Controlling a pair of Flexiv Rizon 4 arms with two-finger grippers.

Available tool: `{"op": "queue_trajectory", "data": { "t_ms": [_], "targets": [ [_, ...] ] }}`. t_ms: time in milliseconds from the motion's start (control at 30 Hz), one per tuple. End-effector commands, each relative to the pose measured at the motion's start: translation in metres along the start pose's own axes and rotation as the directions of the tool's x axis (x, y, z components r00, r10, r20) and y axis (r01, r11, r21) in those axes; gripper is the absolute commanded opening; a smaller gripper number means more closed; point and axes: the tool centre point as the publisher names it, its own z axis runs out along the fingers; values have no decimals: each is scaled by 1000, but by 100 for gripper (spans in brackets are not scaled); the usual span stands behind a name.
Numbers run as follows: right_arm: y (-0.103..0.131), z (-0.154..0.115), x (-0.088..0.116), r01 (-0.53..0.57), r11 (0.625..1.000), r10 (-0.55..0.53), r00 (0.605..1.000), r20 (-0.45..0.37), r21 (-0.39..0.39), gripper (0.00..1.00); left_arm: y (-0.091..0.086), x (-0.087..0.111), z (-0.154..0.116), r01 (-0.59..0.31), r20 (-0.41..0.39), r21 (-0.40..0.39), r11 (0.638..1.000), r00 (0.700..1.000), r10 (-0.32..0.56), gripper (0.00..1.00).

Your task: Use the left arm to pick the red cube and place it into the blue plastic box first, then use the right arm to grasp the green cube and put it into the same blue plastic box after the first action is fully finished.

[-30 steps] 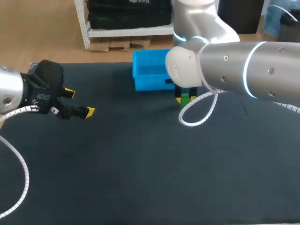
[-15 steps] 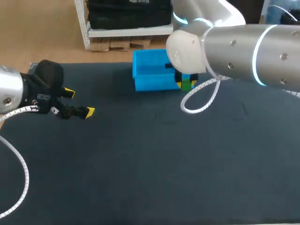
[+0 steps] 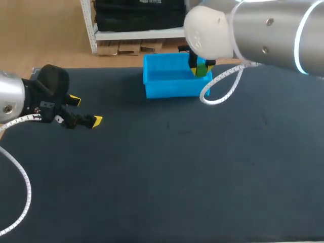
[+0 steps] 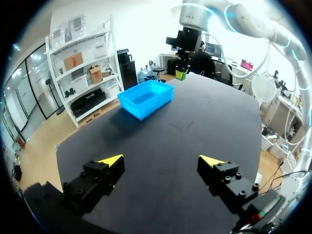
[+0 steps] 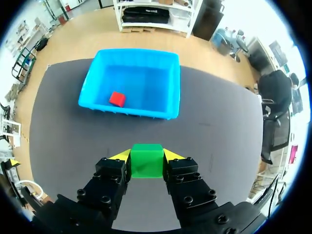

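Right pincer (image 5: 146, 156) clamps the green cube (image 5: 146, 165) beside the blue box (image 5: 141, 113) holding the red cube (image 5: 117, 99); left pincer (image 4: 161, 160) gapes.

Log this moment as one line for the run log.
right gripper: shut on green cube, aloft | blue box: ahead of it | red cube: inside box | left gripper: open, empty

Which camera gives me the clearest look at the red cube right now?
Right wrist view: the red cube lies in plain sight inside the blue plastic box. Head and left wrist views show the box, not the cube.
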Motion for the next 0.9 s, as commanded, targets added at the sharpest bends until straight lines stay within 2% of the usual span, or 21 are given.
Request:
{"op": "queue_trajectory", "data": {
  "t_ms": [33, 567, 900],
  "targets": [
    [0, -15, 11, 2, 1000, -3, 999, 51, 11, 0, -1, -3, 1, 2, -12, -8, 1000, 1000, -2, 100],
    [5, -17, 19, 3, 1000, -3, 996, 87, 5, 0, -1, -3, 1, 2, -12, -8, 1000, 1000, -2, 100],
    [2, -19, 3, 37, 999, -39, 985, 171, 17, 0, -1, -3, 1, 2, -12, -8, 1000, 1000, -2, 100]
  ]
}}
